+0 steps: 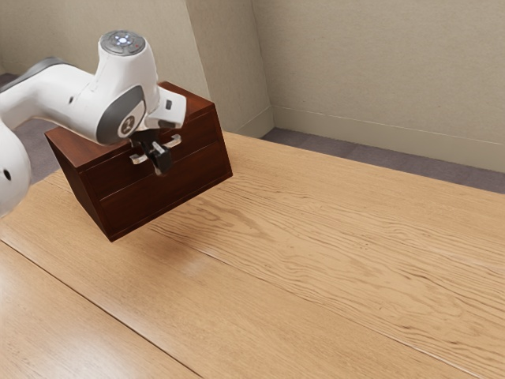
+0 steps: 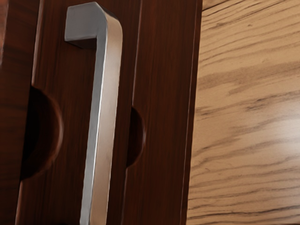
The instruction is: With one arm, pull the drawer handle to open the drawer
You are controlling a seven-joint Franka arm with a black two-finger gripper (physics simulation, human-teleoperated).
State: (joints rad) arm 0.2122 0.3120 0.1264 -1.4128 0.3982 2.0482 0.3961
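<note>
Handle (image 2: 101, 122) lies lengthwise along the drawer (image 1: 199, 129) front, claw (image 1: 162, 164) at its middle.

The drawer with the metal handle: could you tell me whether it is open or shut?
Shut, it seems: the drawer front lies flush with the panel below it.

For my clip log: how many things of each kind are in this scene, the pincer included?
Wooden drawer cabinet: 1
Metal handle: 1
Pincer: 1
Total: 3
</note>
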